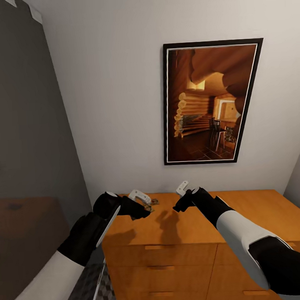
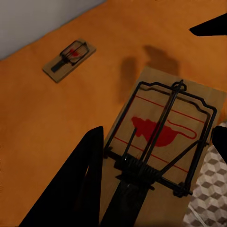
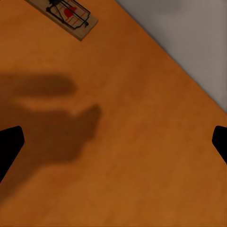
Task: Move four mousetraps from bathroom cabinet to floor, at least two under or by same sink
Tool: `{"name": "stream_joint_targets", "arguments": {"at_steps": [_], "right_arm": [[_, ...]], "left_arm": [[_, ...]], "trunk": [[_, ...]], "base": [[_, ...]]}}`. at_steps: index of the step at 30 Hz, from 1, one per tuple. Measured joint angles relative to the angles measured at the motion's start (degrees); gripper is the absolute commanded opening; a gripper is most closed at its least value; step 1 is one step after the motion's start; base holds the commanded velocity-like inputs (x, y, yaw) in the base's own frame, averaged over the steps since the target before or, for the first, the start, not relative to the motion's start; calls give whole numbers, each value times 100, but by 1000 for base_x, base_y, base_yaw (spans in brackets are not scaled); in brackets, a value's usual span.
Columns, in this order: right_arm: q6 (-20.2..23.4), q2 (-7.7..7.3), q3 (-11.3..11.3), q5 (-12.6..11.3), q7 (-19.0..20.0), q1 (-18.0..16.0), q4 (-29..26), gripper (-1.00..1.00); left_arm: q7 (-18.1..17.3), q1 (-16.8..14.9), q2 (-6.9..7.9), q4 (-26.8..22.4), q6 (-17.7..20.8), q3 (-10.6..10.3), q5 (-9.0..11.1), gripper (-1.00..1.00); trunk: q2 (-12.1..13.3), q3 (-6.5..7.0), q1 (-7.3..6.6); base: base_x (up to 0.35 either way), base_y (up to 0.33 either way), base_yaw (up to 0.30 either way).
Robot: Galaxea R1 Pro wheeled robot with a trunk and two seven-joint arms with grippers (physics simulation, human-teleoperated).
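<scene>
My left gripper (image 1: 143,212) hovers over the left end of the orange-brown cabinet (image 1: 241,215), shut on a tan mousetrap (image 2: 165,137) with dark wire and a red mark. The trap sits between the dark fingers (image 2: 80,189) and hangs partly past the cabinet edge. A second mousetrap (image 2: 69,59) lies flat on the cabinet top (image 2: 38,123) near the wall; the right wrist view shows one too (image 3: 71,16). My right gripper (image 1: 177,208) is open above the bare cabinet top (image 3: 142,142), with nothing between its fingers. A strip of the patterned bathroom floor (image 1: 93,289) shows beside the cabinet.
A framed picture of a log interior (image 1: 209,103) hangs on the white wall behind the cabinet. A dark glass enclosure (image 1: 27,152) stands to the left. Drawer fronts with slim handles (image 1: 157,247) face me below the top.
</scene>
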Motion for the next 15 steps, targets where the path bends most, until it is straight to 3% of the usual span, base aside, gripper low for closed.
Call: {"name": "stream_joint_targets", "arguments": {"at_steps": [5, 7, 15], "right_arm": [[-2, 0, 0, -2, -28, 0, 9, 100], [-3, 0, 0, -2, -37, 0, 11, 100], [0, 0, 0, -2, -49, 0, 19, 100]], "left_arm": [[0, 2, 21, -19, 79, 83, -4, -100], [-1, 2, 16, -21, 84, 217, -3, -100], [-1, -22, -112, 49, 84, 450, 5, -100]], "trunk": [[0, 0, 0], [0, 0, 0], [0, 0, 0]], "base": [[0, 0, 0], [0, 0, 0], [0, 0, 0]]}}
